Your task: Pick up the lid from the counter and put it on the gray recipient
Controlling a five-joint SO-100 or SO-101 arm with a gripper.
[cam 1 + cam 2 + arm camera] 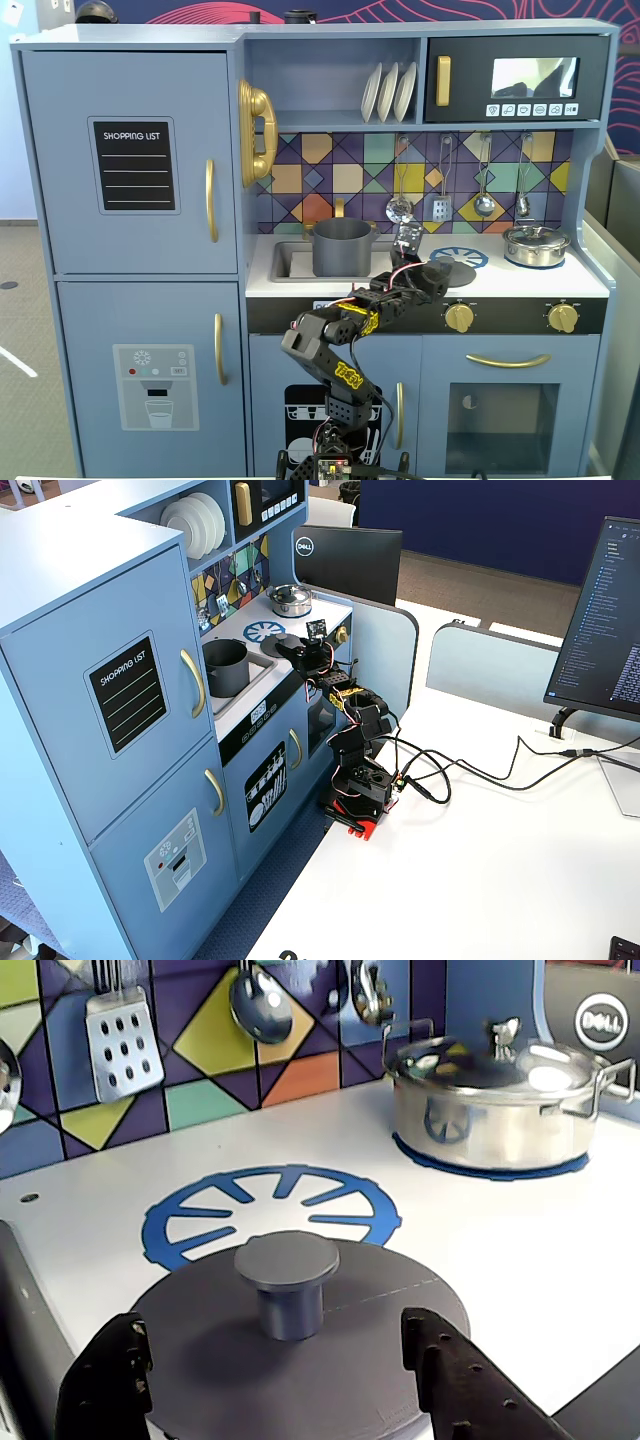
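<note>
One lid [300,1350] on white counter [480,1250]; tool [290,1370] astride

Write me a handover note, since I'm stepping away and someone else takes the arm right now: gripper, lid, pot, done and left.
Gripper: open, fingers either side of the lid's knob, not closed on it.
Lid: flat on the white counter, partly over the blue burner ring.
Gray pot: uncovered, standing in the sink to the lid's left in a fixed view.
Silver pot: lidded, on the far burner; leave it.
Done: approach. Left: grasp knob, lift, carry to gray pot, set down.
</note>
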